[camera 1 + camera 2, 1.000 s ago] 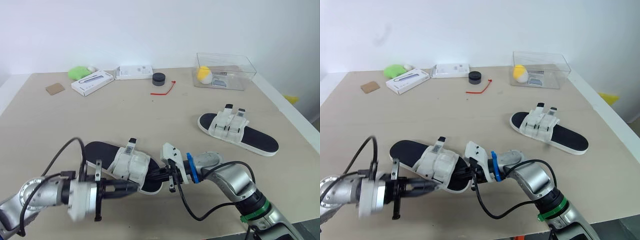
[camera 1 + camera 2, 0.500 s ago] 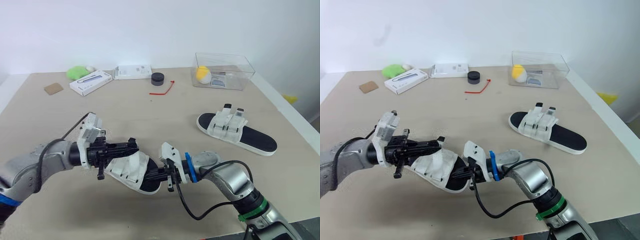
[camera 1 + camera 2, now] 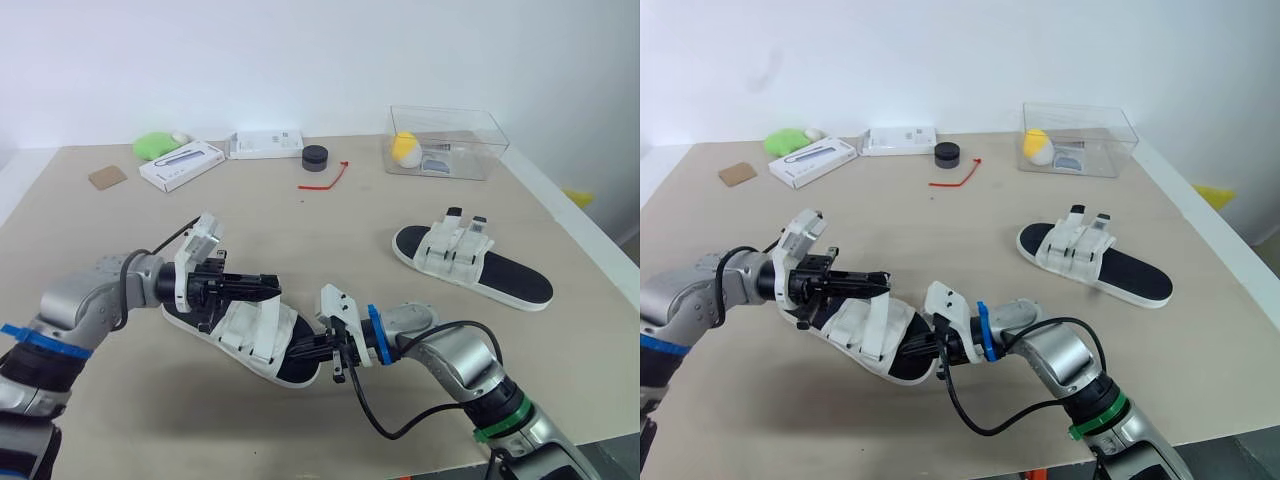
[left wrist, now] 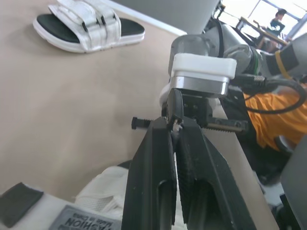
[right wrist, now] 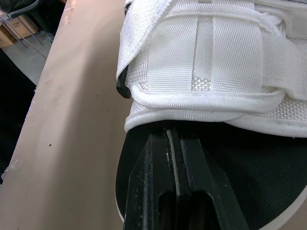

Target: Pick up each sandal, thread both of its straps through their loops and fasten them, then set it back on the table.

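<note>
Since a second ago the left arm has been swung from 7 o'clock round to 9 o'clock. The left claw (image 3: 270, 284) has been brought over the straps of the near sandal (image 3: 250, 335), which has itself been shifted a little on the table (image 3: 300, 220). In the head views this sandal is found at 6 o'clock and the far sandal (image 3: 470, 262) at 4 o'clock, well apart. The left forearm is laid low across the table, its claw levelled toward 3 o'clock. The right forearm is brought in from 5 o'clock with the elbow bent, and the right claw (image 3: 300, 351) is pointed toward 9 o'clock into the near sandal's toe end. In the left wrist view the left claw's fingers are seen pressed together on the near sandal's white strap, while its black tip and label stick out past them. In the right wrist view the right claw's fingers are likewise closed, laid on the black footbed (image 5: 249, 163) with the tips at the edge of the white strap band (image 5: 206, 62); whether anything is pinched cannot be told. The threading of the near sandal is judged to be in hand and barely begun. The next move is judged to call for the held strap to be drawn over and laid down by the left claw, with the sandal steadied by the right.
</note>
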